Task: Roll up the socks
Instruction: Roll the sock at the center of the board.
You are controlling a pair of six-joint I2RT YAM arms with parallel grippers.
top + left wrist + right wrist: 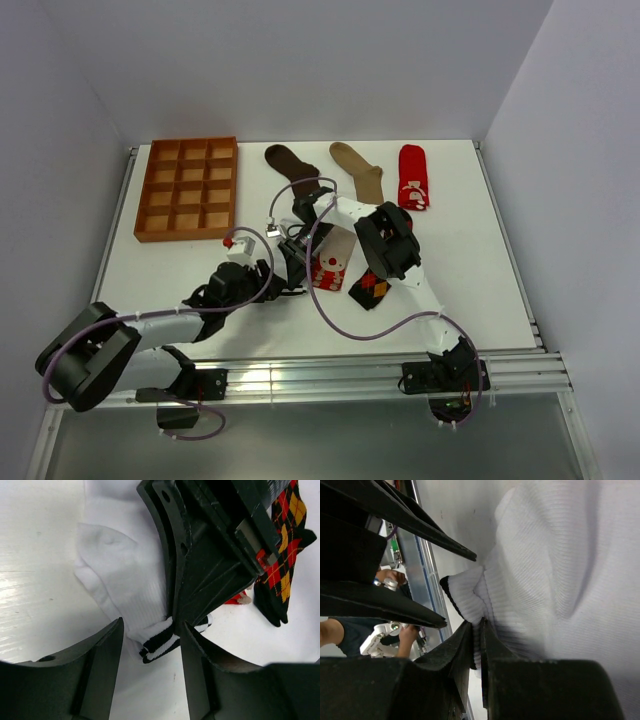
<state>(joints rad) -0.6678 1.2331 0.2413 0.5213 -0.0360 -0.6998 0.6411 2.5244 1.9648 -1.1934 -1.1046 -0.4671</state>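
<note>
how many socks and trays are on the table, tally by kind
socks: 6 (brown sock, tan sock, red sock, beige sock, argyle sock, white sock)
tray: 1
total: 7

left pincer (152,630) spread, right pincer (476,632) clamped tight

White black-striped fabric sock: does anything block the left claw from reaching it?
Nothing visible does. The open left gripper directly frames the cuff of the white black-striped fabric sock; the right gripper, shut on that cuff, sits just beyond.
</note>
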